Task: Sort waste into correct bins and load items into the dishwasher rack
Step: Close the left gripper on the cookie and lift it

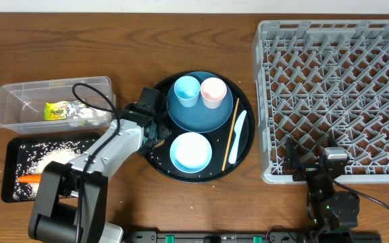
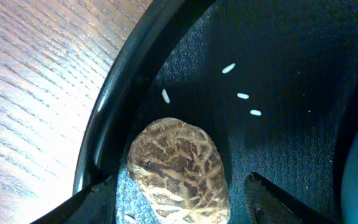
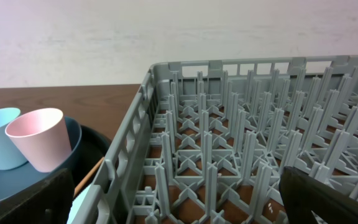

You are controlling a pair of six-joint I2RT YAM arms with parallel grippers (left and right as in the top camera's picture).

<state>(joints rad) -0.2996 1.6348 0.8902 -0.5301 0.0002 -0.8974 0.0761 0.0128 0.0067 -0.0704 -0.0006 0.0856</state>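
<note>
The left hand (image 1: 157, 131) reaches over the near-left edge of the round black tray (image 1: 245, 108) in the overhead view. The dark-blue plate (image 1: 181, 120) on that tray carries the light-blue cup (image 1: 186, 90) and the pale-pink cup (image 1: 213, 92). The white bowl (image 1: 191, 151), chopstick (image 1: 230, 133) and pale-blue flat utensil (image 1: 238, 138) lie beside it. To the left, the clear tub (image 1: 19, 101) holds the snack wrapper (image 1: 59, 110). The shallow black tray (image 1: 12, 177) holds rice and the carrot (image 1: 29, 179). The dishwasher rack (image 1: 329, 88) is empty, and the right hand (image 1: 306, 165) waits at its near edge.

The left wrist view shows this hand open and gripping nothing. Its two fingertips straddle the small brown shiitake mushroom with a gap on each side. The mushroom lies just inside the tray's raised rim, with loose rice grains (image 2: 243, 96) beyond it. The rim is the main hazard. The finger on that side could land on the wall rather than the tray floor, so the close would be skewed and the mushroom would squirt out. The mushroom looks cracked, so a hard squeeze may break it and scatter bits. A loose pinch risks dropping it on the worktop (image 1: 46, 40) before it reaches the black tray, its likely bin.

In the right wrist view, the right hand stands wide open and empty, facing the rack's pegs. Any swing toward the cups could clip the rack wall.
</note>
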